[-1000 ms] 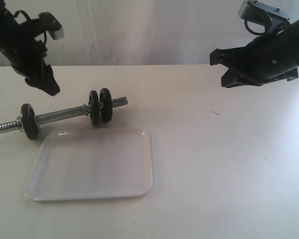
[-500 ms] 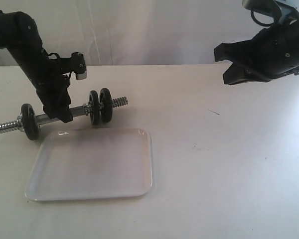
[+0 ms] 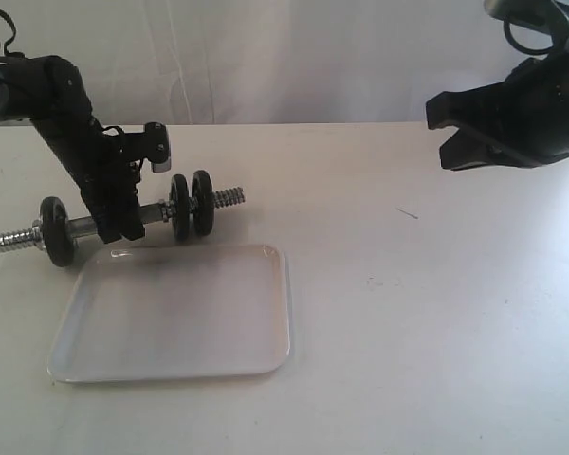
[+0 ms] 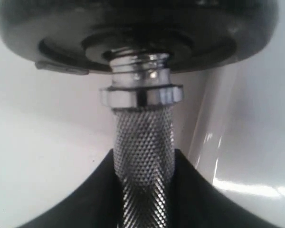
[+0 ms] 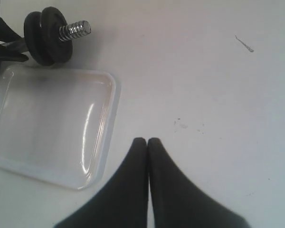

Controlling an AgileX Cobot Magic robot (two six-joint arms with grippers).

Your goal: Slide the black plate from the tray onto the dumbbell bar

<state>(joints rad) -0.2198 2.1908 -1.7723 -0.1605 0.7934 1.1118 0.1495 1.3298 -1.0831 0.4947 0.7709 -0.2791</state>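
The chrome dumbbell bar (image 3: 83, 226) lies on the table just behind the translucent tray (image 3: 171, 318), which holds nothing. All three black plates are on the bar: one near its left end (image 3: 57, 230) and two side by side (image 3: 192, 204) near the threaded right end. My left gripper (image 3: 121, 226) is shut on the bar's knurled middle (image 4: 143, 137), with a black plate (image 4: 133, 33) close ahead of the jaws. My right gripper (image 3: 442, 131) hangs high at the right, shut and empty (image 5: 147, 140). The right wrist view shows the two plates (image 5: 47, 35) and the tray (image 5: 52, 123).
The white tabletop (image 3: 436, 313) stretches bare to the right of the tray apart from a small dark mark (image 3: 408, 213). The bar's left end (image 3: 0, 244) runs to the view's left edge. A pale wall stands behind the table.
My left arm came down from above and closed on the bar's middle. The bar's right end shifted very slightly. My right gripper drifted a little to the right.
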